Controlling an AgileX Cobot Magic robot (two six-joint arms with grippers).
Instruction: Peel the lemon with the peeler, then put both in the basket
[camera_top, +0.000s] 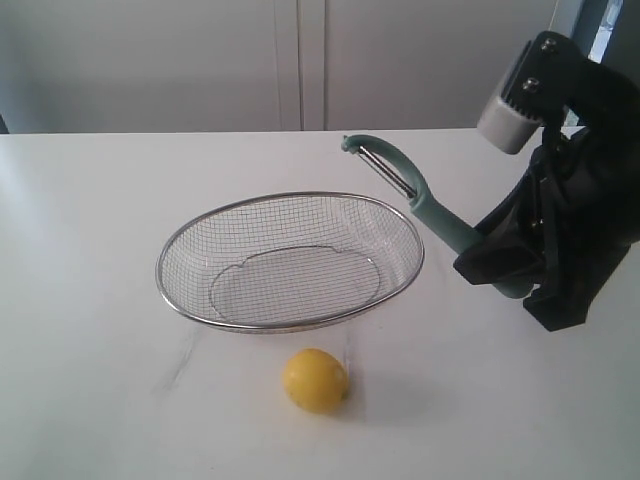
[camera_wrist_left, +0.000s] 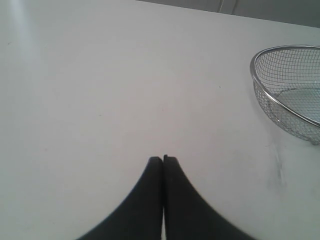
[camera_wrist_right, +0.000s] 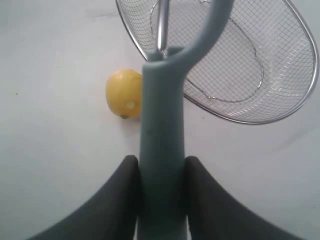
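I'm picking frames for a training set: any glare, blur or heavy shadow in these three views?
Exterior view: soft, even light, only faint shadows under the lemon and basket. Left wrist view: a bright glare patch on the table near one corner; the shut left gripper is dark and soft-edged. Right wrist view: the peeler handle, close to the lens, looks soft; lemon and mesh are fairly sharp.
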